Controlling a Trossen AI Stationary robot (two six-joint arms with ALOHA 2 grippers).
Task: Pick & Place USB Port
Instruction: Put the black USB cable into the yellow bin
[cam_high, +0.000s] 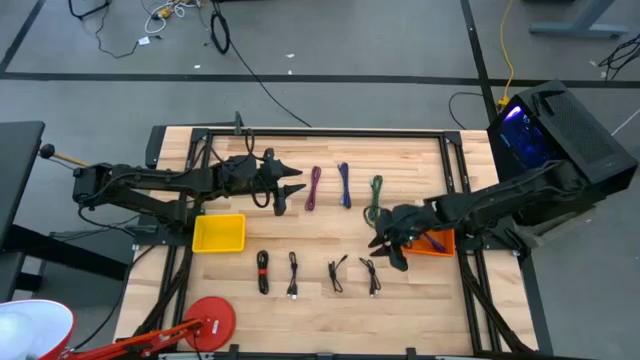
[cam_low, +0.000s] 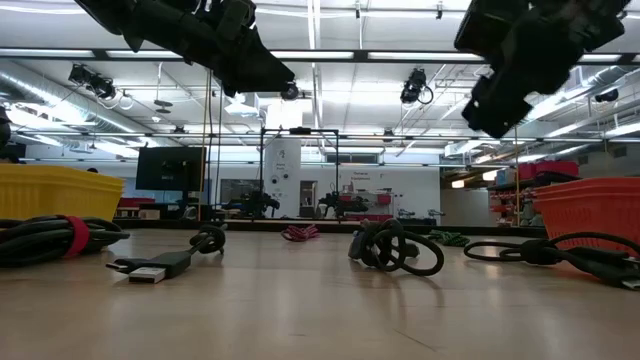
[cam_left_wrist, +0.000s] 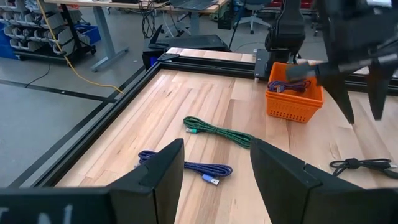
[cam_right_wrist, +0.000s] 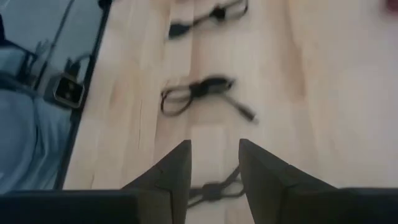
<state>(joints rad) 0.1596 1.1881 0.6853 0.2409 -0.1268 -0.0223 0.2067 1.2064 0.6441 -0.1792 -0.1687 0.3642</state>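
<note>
Several USB cables lie flat on the wooden table. A purple cable, a blue one and a green one lie in the far row. Black ones lie in the near row. My right gripper hangs open above the table beside the orange basket. A black cable lies under its fingers, and another lies beyond it. My left gripper is open and raised left of the purple cable.
A yellow bin stands on the table's left part. The orange basket holds a cable. A black frame runs along the table's far edge. A red round thing sits at the near left corner.
</note>
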